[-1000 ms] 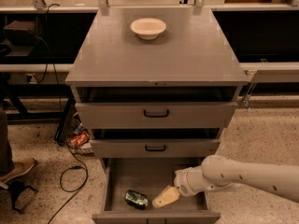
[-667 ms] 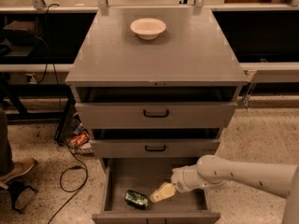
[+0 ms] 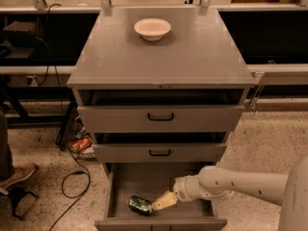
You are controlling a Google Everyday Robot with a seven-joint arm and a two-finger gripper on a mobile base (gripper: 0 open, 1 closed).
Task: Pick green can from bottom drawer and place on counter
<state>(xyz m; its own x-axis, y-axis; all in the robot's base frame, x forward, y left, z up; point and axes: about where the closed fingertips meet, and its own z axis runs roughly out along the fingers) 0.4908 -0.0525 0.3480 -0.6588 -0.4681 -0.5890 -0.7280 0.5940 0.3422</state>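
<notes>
The green can (image 3: pixel 140 204) lies on its side on the grey floor of the open bottom drawer (image 3: pixel 144 182), near the drawer's front left. My gripper (image 3: pixel 161 202) reaches in from the right on a white arm and is low in the drawer, its pale fingertip end just right of the can, close to it or touching. The counter (image 3: pixel 163 57) is the broad grey top of the cabinet above.
A white bowl (image 3: pixel 152 29) sits at the back of the counter. The two upper drawers (image 3: pixel 160 117) with black handles are partly pulled out above the bottom one. Cables lie on the floor and an orange packet (image 3: pixel 82 143) in a wire basket at left, with a person's shoe (image 3: pixel 17 173).
My gripper has moved left across the bottom drawer, closing in on the green can. The can has not moved.
</notes>
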